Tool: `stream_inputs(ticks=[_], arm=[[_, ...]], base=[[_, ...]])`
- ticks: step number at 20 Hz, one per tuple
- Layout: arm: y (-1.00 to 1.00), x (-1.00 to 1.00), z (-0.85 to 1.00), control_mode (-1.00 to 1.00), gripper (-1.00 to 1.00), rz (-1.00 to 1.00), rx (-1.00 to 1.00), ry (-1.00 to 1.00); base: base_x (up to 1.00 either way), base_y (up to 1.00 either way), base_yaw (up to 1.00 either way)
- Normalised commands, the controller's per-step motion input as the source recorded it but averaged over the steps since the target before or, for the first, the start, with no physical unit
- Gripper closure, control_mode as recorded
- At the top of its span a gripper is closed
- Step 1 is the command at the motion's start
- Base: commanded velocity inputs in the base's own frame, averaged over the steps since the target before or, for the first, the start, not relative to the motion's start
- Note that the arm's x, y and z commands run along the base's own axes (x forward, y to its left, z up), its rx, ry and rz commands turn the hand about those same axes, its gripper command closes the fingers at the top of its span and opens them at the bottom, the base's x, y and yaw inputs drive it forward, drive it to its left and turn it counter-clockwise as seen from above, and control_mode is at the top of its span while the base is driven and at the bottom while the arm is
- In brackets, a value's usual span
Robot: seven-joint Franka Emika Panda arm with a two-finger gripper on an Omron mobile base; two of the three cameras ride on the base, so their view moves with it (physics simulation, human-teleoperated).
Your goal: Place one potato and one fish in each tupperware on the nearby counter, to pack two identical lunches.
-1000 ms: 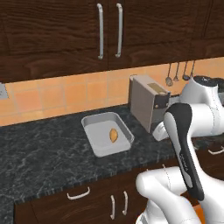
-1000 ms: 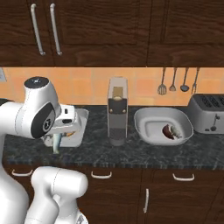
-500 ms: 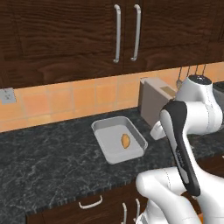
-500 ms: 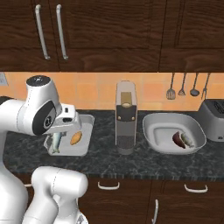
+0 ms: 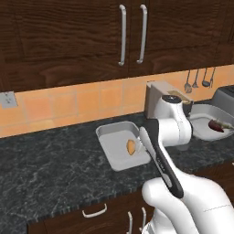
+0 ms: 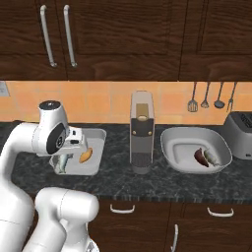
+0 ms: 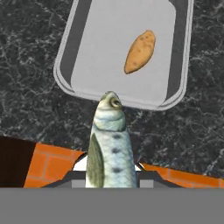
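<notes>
Counter: hand grips fish above potato-holding tupperware.

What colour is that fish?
Pale silvery green with darker spots, the fish shows best in the hand view.

Kitchen: stone counter, wooden cabinets

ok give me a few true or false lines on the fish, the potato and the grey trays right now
1. The gripper is shut on the pale silvery-green fish. True.
2. The shallow light-grey rectangular tray holds one orange-tan oval potato. True.
3. The held fish already lies inside that tray. False: it hangs from the gripper above the dark marbled counter, its head over the tray's rim.
4. The rounded grey bowl at the right is empty. False: it holds a dark reddish item and another fish.
</notes>
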Motion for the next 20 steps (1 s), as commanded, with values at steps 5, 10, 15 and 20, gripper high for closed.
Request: stream_inputs(ticks=[5,10,15,20], arm=[[0.35,1.0,-0.14,-1.0,1.0,-0.06,0.0,0.02],[0.05,0.8,-0.01,-1.0,1.0,-0.03,0.0,0.07],[0.12,0.68,-0.22,-1.0,1.0,0.0,0.0,0.08],[0.2,0.34,-0.61,-1.0,1.0,0.0,0.0,0.07]], base=[[0.0,0.0,0.0],[0.0,0.0,0.0],[0.0,0.0,0.0],[0.0,0.0,0.0]])
